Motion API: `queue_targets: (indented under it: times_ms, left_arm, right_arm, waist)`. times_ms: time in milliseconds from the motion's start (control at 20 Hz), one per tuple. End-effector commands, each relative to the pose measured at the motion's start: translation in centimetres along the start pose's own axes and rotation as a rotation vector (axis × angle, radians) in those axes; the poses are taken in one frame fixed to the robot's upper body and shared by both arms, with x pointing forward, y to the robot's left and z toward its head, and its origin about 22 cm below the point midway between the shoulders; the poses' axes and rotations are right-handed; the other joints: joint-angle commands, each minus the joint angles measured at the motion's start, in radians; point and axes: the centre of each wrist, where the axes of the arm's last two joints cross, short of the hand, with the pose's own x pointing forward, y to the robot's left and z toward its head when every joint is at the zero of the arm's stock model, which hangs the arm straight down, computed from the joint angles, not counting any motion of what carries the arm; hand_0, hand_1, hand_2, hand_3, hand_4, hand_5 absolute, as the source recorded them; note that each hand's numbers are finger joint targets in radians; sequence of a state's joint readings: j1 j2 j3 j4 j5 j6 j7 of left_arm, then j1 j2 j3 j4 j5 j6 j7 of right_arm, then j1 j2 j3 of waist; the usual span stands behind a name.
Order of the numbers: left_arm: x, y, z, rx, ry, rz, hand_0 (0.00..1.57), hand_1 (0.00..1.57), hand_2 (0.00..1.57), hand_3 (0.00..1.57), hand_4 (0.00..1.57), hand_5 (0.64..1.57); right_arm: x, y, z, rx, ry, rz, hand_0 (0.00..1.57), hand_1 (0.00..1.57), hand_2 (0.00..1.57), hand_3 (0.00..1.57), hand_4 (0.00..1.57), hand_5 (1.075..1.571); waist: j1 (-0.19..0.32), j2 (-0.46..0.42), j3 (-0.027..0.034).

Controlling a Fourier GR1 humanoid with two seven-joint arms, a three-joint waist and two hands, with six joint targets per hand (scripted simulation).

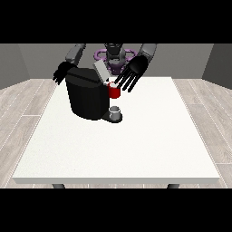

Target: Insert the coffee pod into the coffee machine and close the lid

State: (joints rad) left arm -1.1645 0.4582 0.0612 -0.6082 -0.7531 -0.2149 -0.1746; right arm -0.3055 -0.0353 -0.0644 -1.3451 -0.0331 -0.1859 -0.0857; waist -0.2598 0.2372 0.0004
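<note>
- White, flat, matte bench (136, 149), rectangular.
- Black boxy coffee machine (86, 97) near the bench's far-left part, grey lid (101, 71) tilted up.
- Hand at the view's right (133, 71): fingers (126, 84) spread straight, tips by the red pod holder (114, 90).
- Hand at the view's left (60, 72) behind the machine; fingers' state unclear.
- Small grey cup (115, 111) under the holder.
- The coffee pod itself cannot be made out.
</note>
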Motion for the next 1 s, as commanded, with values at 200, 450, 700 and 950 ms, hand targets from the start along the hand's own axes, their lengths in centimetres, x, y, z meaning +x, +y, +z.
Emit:
queue_targets:
  times_ms: [200, 450, 700, 950]
  left_arm:
    - [-0.7, -3.5, 0.4, -0.067, 0.030, 0.020, 0.00, 0.00, 0.00, 0.00, 0.00, 1.571]
    - [-1.7, -6.7, 1.2, -0.102, 0.038, 0.163, 0.00, 0.00, 0.00, 0.00, 0.00, 1.571]
    - [-1.9, -10.8, 1.9, 0.001, 0.000, 0.540, 0.00, 0.00, 0.00, 0.00, 0.08, 1.571]
    - [-3.8, -16.3, 4.4, -0.009, 0.055, 0.797, 0.00, 0.00, 0.00, 0.00, 0.00, 1.571]
  right_arm:
    - [-0.6, -1.7, 0.6, -0.001, 0.070, 0.002, 0.00, 0.00, 0.00, 0.00, 0.39, 1.571]
    - [-3.7, -2.2, 3.4, -0.065, 0.160, -0.015, 0.00, 0.00, 0.00, 0.00, 0.39, 1.571]
    - [-4.9, -5.5, 4.1, -0.143, 0.156, -0.014, 0.00, 0.00, 0.00, 0.00, 0.40, 1.571]
    - [-5.5, -6.6, 6.0, -0.119, 0.175, 0.030, 0.00, 0.00, 0.00, 0.00, 0.49, 1.571]
  waist:
    - [0.030, -0.104, -0.0004]
    - [0.080, -0.197, -0.0004]
    - [0.171, -0.248, -0.0008]
    - [0.196, -0.352, -0.0007]
